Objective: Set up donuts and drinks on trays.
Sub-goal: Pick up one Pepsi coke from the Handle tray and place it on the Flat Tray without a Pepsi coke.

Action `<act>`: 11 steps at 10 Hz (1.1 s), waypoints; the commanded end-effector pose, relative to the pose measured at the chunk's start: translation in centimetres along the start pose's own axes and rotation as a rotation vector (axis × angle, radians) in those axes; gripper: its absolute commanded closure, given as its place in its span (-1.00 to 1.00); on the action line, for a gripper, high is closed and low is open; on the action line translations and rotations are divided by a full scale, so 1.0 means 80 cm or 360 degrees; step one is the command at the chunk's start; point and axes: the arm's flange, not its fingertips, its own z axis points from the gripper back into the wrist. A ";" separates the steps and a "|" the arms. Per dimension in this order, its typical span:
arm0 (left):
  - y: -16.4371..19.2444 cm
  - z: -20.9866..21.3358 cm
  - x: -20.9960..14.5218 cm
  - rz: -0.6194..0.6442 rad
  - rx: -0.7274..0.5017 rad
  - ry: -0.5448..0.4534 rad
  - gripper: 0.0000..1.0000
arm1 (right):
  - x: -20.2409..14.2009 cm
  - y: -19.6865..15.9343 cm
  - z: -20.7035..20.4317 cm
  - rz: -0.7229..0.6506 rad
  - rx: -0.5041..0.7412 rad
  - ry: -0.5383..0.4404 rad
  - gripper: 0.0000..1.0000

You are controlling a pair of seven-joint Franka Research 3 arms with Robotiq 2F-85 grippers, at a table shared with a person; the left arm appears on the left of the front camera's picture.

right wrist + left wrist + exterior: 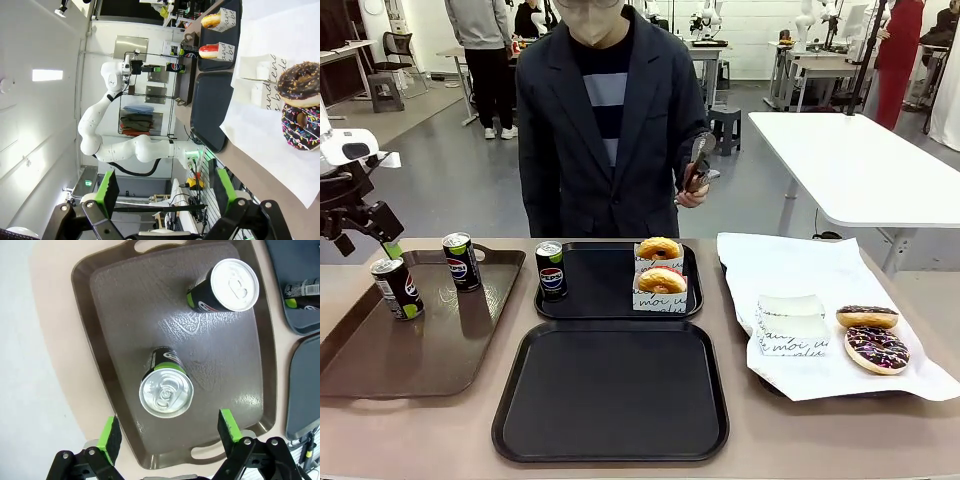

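Left wrist view: left pincer (169,429) wide open over upright can (166,390), long axis vertical.

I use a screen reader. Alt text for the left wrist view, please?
The open left gripper hovers above a Pepsi can standing on the brown tray; a second can stands farther along it.

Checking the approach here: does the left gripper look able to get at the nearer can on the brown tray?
Probably yes: the left gripper hangs open above the nearer can, nothing lies between them, and the second can stands well apart on the brown tray.
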 end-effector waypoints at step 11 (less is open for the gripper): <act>0.005 -0.076 0.040 0.0153 -0.0090 0.0169 -1.00 | 0.001 0.001 0.000 0.0012 0.0009 -0.0002 -1.00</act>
